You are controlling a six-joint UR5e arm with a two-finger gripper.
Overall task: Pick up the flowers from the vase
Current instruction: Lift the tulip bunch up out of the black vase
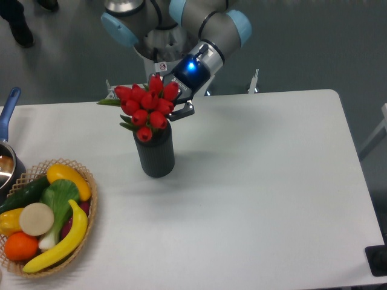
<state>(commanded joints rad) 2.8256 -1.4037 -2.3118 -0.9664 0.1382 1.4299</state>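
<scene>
A UR5e arm is reaching down from the far edge of a white table (260,181), its gripper (176,107) pressing in against the right side of a bunch of red tulips (147,109); one dark finger (186,110) is showing just right of the buds, the other is hidden behind them, so whether the jaws are clenched on the stems cannot be told. The flowers are sitting above the mouth of a dark ribbed vase (155,154), the lowest bud hanging right at the rim and green leaves sticking out to the left (the stems themselves are hidden behind the buds and the vase). The vase is standing upright on the left-centre of the table. A blue light (188,65) is glowing on the wrist just above the gripper. At the near left corner a wicker basket (88,214) is holding produce, among it a banana (63,241), an orange (21,246) and a cucumber (24,194). A pot with a blue handle (8,107) is showing at the left edge.
</scene>
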